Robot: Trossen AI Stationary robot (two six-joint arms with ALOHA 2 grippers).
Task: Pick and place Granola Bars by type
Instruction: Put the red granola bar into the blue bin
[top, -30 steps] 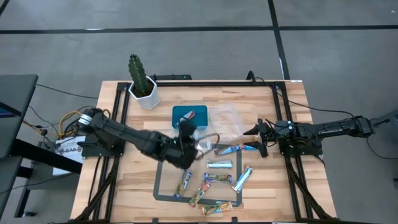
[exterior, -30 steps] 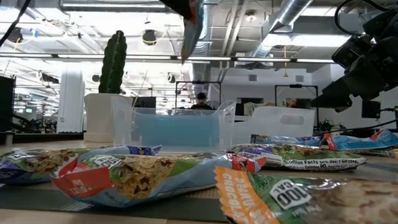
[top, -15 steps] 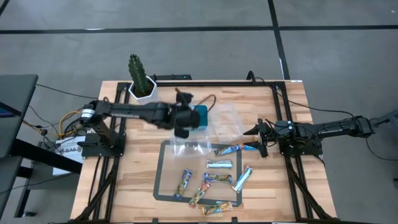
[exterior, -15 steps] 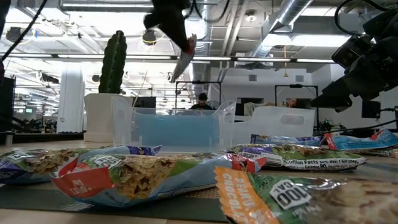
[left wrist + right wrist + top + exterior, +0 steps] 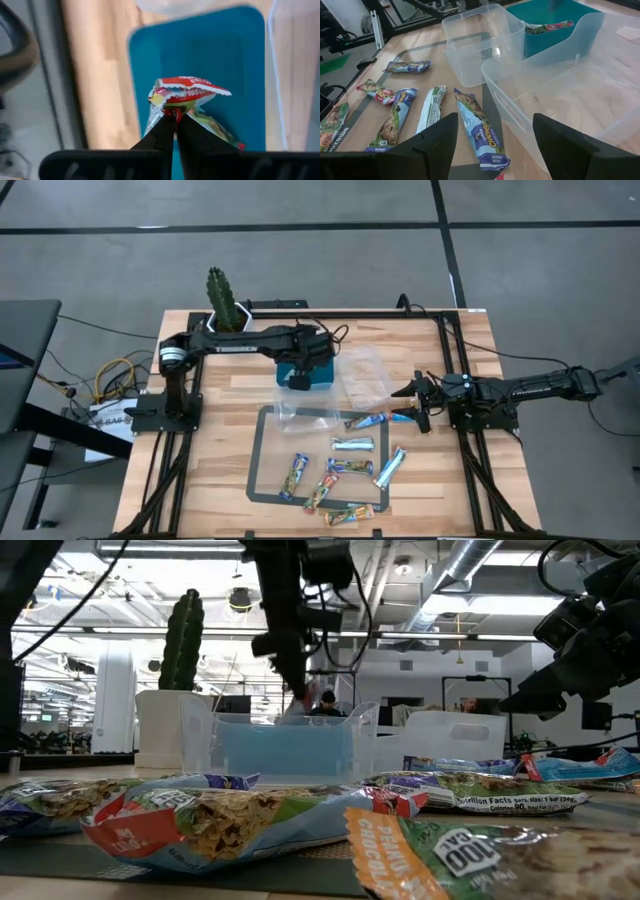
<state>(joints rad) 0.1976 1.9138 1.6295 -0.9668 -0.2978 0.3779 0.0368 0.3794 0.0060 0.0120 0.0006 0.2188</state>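
Wooden table (image 5: 220, 470) fills the centre of the high view, with a dark-edged mat (image 5: 268, 442) in its lower middle. At the upper left of the table stands a cactus in a white pot (image 5: 229, 316). Toward the upper middle lies the teal tray (image 5: 322, 376), and two clear plastic tubs sit by it: a larger one (image 5: 364, 375) just to its right and a smaller one (image 5: 298, 408) just below it. The left arm stretches from the left side across the upper middle, and the left gripper (image 5: 300, 377) hangs over the teal tray; in the left wrist view its fingers (image 5: 162, 131) are pressed together on the crimped end of a red-and-green wrapped granola bar (image 5: 186, 96), which dangles above the teal floor of the tray. The right arm lies along the right middle of the table, with the right gripper (image 5: 411, 395) at the right side of the larger tub, its fingers (image 5: 437, 137) spread wide and holding nothing. The other granola bars (image 5: 352, 445) are scattered on and beside the mat in the lower middle: blue ones near the right gripper, a silver one at mid mat, and orange-and-green ones toward the bottom edge. One more bar (image 5: 548, 27) already rests inside the teal tray, seen at the top of the right wrist view.
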